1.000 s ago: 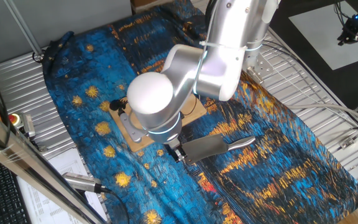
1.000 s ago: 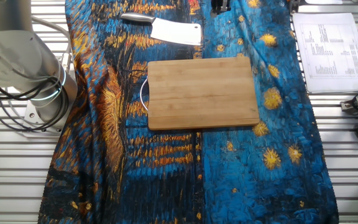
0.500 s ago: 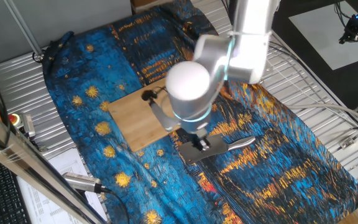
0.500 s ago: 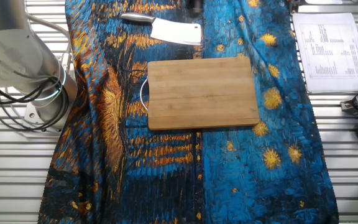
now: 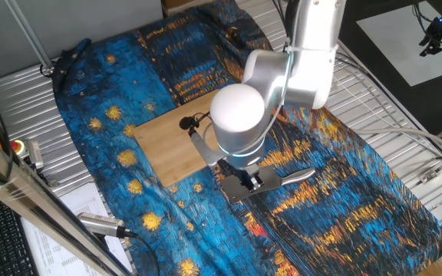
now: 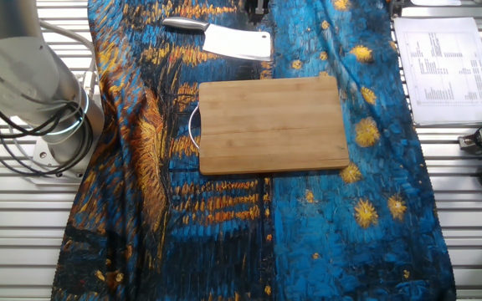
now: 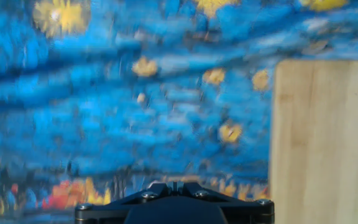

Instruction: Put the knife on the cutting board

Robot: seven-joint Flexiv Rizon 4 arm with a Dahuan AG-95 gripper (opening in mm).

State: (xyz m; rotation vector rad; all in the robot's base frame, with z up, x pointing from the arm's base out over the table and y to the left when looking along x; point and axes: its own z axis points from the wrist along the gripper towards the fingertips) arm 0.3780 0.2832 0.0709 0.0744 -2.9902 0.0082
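Observation:
The knife point(image 5: 276, 181) lies flat on the blue starry cloth, right of the cutting board point(image 5: 163, 146), handle pointing right. In the other fixed view the knife point(image 6: 237, 42) lies just beyond the board's point(image 6: 273, 124) far edge, apart from it. My gripper point(image 5: 250, 181) hangs some way above the blade, away from the handle end; it does not touch the knife. Only its dark tip point(image 6: 258, 7) shows at the top edge of the other fixed view. The hand view is blurred: gripper point(image 7: 174, 186) at the bottom with jaws close together, board point(image 7: 325, 137) at right, knife out of view.
The patterned cloth point(image 6: 224, 234) covers a slatted metal table point(image 5: 21, 100). The arm's base point(image 6: 23, 92) stands at the left of the other fixed view with cables. Printed paper point(image 6: 438, 58) and a silver-and-black cylindrical tool point(image 5: 102, 224) lie off the cloth.
The arm has swung from over the board's near corner to the right, over the knife's blade, then shifted slightly. Knife and board have not moved.

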